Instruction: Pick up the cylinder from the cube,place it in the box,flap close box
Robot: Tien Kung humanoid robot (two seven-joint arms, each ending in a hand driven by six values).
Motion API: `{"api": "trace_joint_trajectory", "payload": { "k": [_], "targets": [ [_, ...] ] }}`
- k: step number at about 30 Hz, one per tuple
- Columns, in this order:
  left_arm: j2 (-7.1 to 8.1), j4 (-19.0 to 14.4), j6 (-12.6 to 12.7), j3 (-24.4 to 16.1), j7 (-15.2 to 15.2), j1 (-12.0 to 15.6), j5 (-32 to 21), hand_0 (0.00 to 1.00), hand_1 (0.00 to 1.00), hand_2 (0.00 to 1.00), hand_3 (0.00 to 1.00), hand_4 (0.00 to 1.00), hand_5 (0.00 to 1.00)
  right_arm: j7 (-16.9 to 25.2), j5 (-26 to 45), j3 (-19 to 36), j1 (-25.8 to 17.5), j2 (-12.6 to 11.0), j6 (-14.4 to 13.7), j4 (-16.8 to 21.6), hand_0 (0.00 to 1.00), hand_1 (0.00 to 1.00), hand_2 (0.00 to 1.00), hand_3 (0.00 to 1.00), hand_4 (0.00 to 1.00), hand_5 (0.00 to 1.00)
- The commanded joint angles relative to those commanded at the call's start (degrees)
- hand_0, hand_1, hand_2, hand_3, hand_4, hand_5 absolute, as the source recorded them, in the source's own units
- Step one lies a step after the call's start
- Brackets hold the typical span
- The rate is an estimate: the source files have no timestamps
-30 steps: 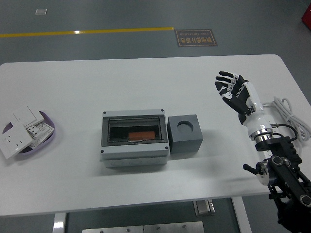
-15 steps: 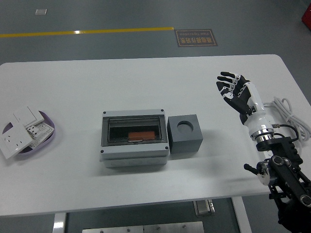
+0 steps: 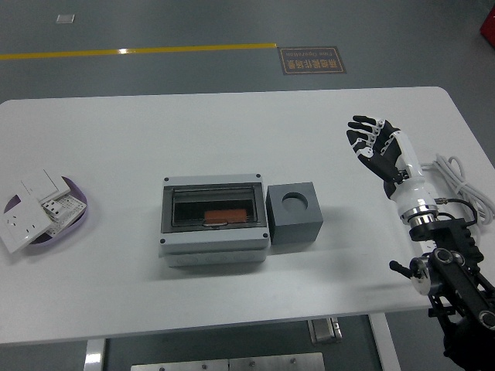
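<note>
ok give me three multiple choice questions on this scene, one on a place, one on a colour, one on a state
1. Where is the grey cube?
A. touching the box's right side
B. on the purple dish
C. at the table's far left corner

2. What colour is the item seen inside the box?
A. green
B. orange
C. blue

3. What state is the right hand in?
A. shut on the cube
B. flat on the box lid
C. open, holding nothing

Answers: 1 A, the cube sits against the box's right wall. 2 B, an orange block shows through the window. 3 C, its fingers are spread above the table.
</note>
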Motion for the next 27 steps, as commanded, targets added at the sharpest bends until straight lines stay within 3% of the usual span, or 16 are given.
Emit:
{"api": "trace_joint_trajectory", "payload": {
  "k": [16,27],
  "targets": [
    [1.16,0.0,-0.2,-0.3,0.1,-0.5,1.1,0.634,0.666,0.592,0.655,0.721,0.289,0.3,0.0,-0.2,0.5,-0.2,-0.8,-0.3,0.708,0.637,0.641,0.641,0.701,0.237],
    [0.76,0.0,0.0,0.0,-0.1,-0.2,0.2,0.634,0.666,0.592,0.655,0.720,0.288,0.3,-0.2,0.4,0.0,0.0,-0.8,-0.1,0.700,0.633,0.639,0.643,0.691,0.250]
  ]
}}
